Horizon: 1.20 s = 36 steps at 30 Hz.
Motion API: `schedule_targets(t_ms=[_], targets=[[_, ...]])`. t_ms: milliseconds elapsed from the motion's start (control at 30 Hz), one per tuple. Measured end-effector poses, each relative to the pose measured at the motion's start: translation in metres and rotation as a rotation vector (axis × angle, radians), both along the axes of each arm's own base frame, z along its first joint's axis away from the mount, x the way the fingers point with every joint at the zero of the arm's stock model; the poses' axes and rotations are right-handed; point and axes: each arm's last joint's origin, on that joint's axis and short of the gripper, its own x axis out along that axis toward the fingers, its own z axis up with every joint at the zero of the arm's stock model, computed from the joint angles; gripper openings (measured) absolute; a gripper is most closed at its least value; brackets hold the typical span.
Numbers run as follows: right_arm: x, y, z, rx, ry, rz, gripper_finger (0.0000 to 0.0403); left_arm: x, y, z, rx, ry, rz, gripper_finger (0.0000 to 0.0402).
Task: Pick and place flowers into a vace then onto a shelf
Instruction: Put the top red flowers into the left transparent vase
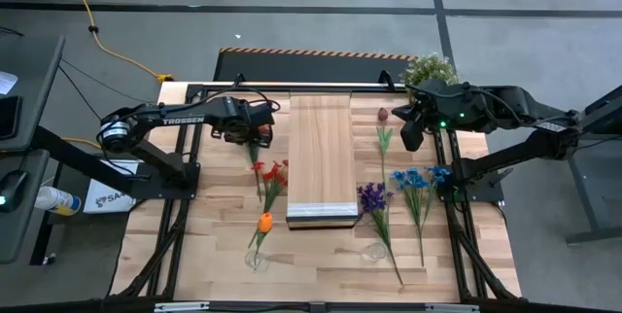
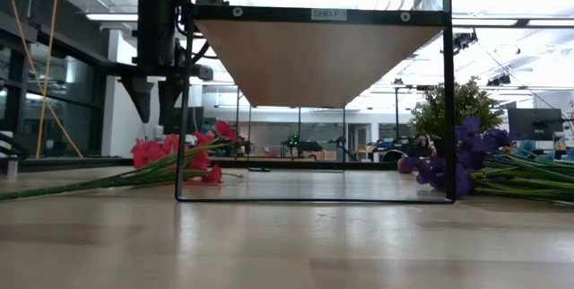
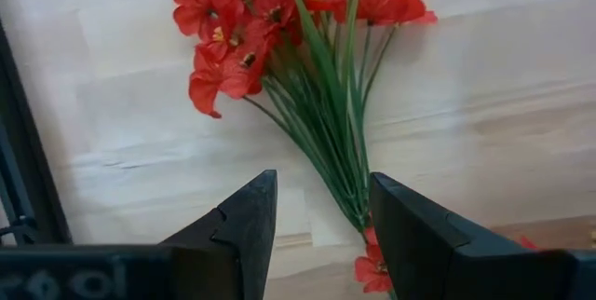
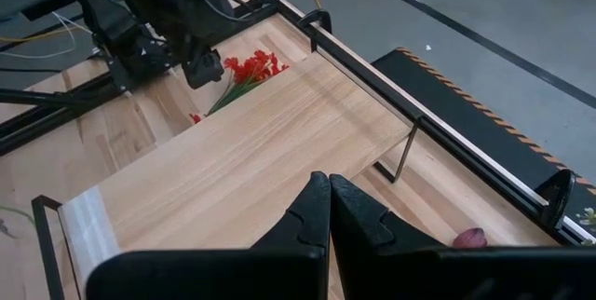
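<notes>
The red flowers (image 1: 273,173) lie flat on the tabletop left of the shelf (image 1: 322,157), heads toward the far edge. My left gripper (image 3: 321,216) is open and hovers above their stem end (image 3: 346,184); in the low view its fingertips (image 2: 154,100) stand clear above the red flowers (image 2: 175,154). An orange flower (image 1: 264,223), purple flowers (image 1: 371,196), blue flowers (image 1: 413,179) and a maroon bud (image 1: 383,115) also lie on the table. Two clear glass vases (image 1: 256,260) (image 1: 374,252) stand near the front edge. My right gripper (image 4: 329,193) is shut and waits at the shelf's far right.
A bushy potted plant (image 1: 430,68) stands at the far right corner. The shelf's black wire frame (image 2: 314,15) spans the table's middle. Black frame rails (image 1: 185,157) run along both table sides. Bare wood lies between the two vases at the near edge (image 1: 316,264).
</notes>
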Motion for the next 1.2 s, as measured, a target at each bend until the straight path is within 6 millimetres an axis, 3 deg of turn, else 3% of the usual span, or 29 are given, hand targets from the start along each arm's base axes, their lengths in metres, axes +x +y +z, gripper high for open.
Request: schedule_targets(t_ms=[367, 800, 1200], targets=[[0.0001, 0.0000, -0.0001, 0.001, 0.000, 0.000, 0.0000, 0.0040, 0.0016, 0.0006, 0.021, -0.036, -0.020, 0.0212], [0.0001, 0.0000, -0.0002, 0.001, 0.001, 0.000, 0.0000, 0.0039, 0.0017, 0.0006, 0.027, -0.028, -0.046, 0.0355], [0.0001, 0.0003, -0.0001, 0.011, -0.002, 0.008, 0.0000, 0.0067, 0.0023, 0.0010, 0.018, -0.084, 0.054, 0.0395]])
